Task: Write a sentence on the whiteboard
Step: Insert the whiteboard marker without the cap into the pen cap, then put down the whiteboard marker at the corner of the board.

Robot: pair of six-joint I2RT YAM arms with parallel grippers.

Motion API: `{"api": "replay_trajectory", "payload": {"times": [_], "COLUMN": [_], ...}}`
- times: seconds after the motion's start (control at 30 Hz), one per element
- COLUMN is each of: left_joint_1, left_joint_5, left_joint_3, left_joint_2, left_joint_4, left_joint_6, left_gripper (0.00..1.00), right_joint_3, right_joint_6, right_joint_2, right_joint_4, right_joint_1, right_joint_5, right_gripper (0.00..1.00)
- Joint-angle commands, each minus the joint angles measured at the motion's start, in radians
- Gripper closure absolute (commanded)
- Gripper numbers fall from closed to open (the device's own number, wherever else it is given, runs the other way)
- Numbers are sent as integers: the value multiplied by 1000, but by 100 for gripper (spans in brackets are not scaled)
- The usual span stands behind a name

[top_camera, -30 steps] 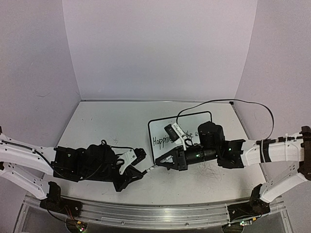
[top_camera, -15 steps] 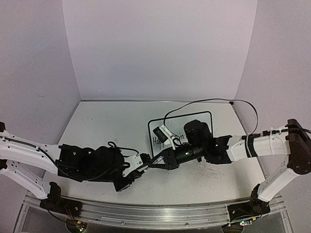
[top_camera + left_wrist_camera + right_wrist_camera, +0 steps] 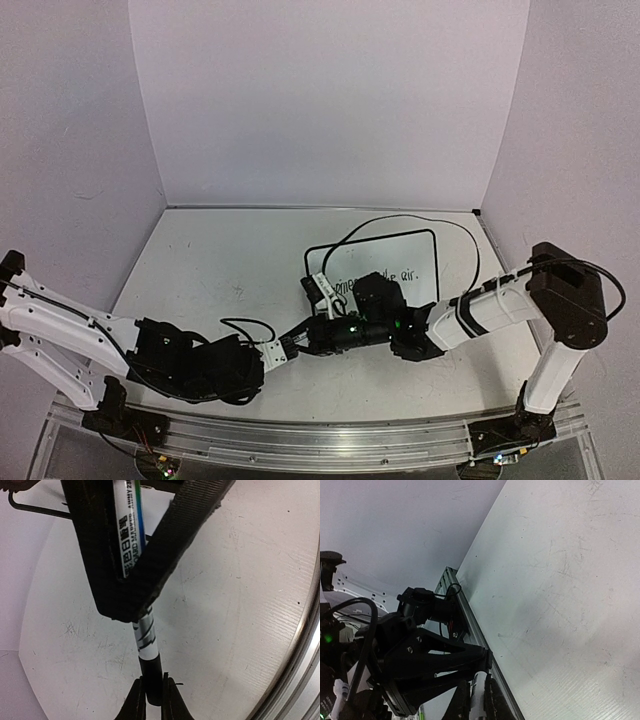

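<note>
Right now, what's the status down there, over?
Left gripper and right gripper both shut on one black-and-white marker pen. Small black-framed whiteboard carries the black handwritten sentence. Right arm hides part of it.

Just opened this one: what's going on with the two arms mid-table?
Both hands are shut on one marker just in front of the whiteboard. The right hand clamps its labelled barrel; the left hand pinches its black end. The sentence is already on the board, partly covered by the right arm, so this may be recapping, though that cannot be confirmed.
</note>
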Motion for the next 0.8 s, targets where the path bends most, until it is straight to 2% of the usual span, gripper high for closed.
{"api": "replay_trajectory", "payload": {"times": [0.0,0.1,0.23,0.3,0.4,0.63,0.77], "left_joint_1": [-28,-27,-27,-27,-27,-27,-27], "left_joint_5": [-75,-20,17,35,78,11,-39], "left_joint_3": [29,-18,-41,-37,-30,22,49], "left_joint_2": [-82,-141,-235,-293,-387,-529,-524], "left_joint_4": [535,523,417,345,268,164,164], "left_joint_6": [-6,-76,-197,-258,-335,-471,-486], "left_gripper": [100,98,60,48,36,27,27], "right_joint_3": [-28,-71,-116,-117,-108,-24,11], "right_joint_6": [120,100,60,43,39,36,17], "right_joint_2": [10,-21,-33,-20,14,121,158], "right_joint_4": [170,176,173,158,175,90,64], "right_joint_1": [107,93,66,66,77,135,139], "right_joint_5": [-54,-14,22,45,82,355,405], "right_gripper": [100,100,100,100,97,94,81]}}
